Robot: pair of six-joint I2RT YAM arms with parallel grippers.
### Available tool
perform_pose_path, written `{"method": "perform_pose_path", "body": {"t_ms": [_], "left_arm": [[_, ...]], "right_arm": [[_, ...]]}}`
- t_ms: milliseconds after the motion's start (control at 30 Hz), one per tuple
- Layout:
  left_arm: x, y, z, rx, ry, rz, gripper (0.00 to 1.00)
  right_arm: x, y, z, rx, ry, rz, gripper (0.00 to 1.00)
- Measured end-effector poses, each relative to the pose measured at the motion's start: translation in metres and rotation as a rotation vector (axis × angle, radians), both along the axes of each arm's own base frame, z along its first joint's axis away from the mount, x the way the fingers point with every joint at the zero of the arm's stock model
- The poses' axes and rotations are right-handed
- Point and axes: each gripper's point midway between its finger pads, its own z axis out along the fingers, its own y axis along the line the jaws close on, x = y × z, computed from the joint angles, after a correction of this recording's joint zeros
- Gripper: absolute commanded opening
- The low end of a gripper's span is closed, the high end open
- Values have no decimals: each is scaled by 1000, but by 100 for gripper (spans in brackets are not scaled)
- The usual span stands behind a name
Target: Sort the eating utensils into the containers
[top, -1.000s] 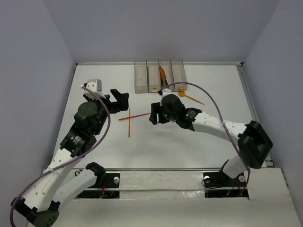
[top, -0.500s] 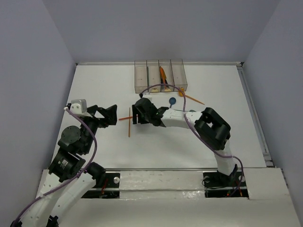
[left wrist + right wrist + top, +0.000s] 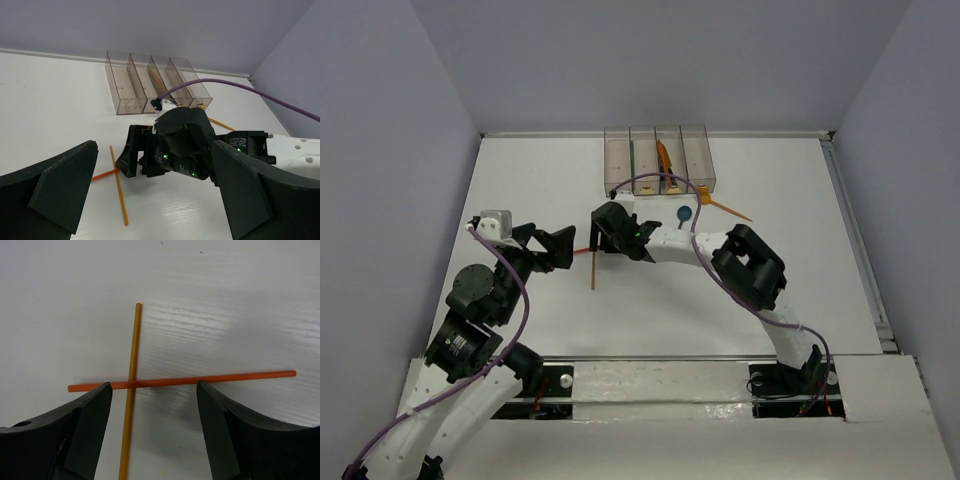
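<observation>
**Right wrist view: crossed sticks under a spread pincer**

Two eating utensils, a red stick [image 3: 210, 377] and an orange stick [image 3: 134, 340], lie crossed on the bench [image 3: 225, 300], well short of the containers [image 3: 658, 160]. The right pincer [image 3: 152, 385] hangs spread over the crossing, grasping nothing. The left pincer [image 3: 560, 245] is wide apart and empty. Both sticks look light, stiff and slick, and they lie flat, so a pinch may skid. The red one seems uppermost: take it near mid-length, clear of the crossing.

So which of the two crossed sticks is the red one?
The red stick is the one lying sideways, across the gap of the open right end effector. The other stick is paler, yellow-orange, and crosses it at roughly a right angle.
</observation>
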Motion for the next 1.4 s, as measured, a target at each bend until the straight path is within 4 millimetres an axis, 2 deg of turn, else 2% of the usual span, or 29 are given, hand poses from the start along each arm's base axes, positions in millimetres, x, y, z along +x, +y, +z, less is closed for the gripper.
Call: {"method": "perform_pose_path", "body": {"t_ms": [133, 467, 667, 800, 900, 1100, 1167, 1233, 1267, 1400], "left_arm": [[0, -1, 0, 1, 0, -3, 99], [2, -2, -3, 8, 12, -3, 99], [8, -5, -11, 30, 40, 2, 99], [9, -3, -10, 31, 37, 14, 99], [10, -2, -11, 32, 38, 19, 99], [10, -2, -11, 32, 38, 20, 99], [10, -1, -10, 32, 37, 19, 99], [9, -2, -10, 32, 37, 19, 99], [9, -1, -10, 31, 36, 19, 99], [7, 0, -7, 24, 25, 18, 99]], "right_arm": [[3, 0, -8, -11, 1, -13, 72], [18, -3, -10, -100, -31, -37, 64], [23, -6, -13, -162, -48, -21, 54], [21, -9, -14, -196, -49, 0, 55], [23, -9, -15, -228, -51, 19, 63], [28, -5, -16, -281, -61, 55, 64], [29, -4, -16, -285, -60, 59, 61], [30, -4, -17, -293, -57, 61, 54], [30, -3, -17, -296, -58, 62, 41], [29, -8, -20, -314, -52, 56, 35]]}}
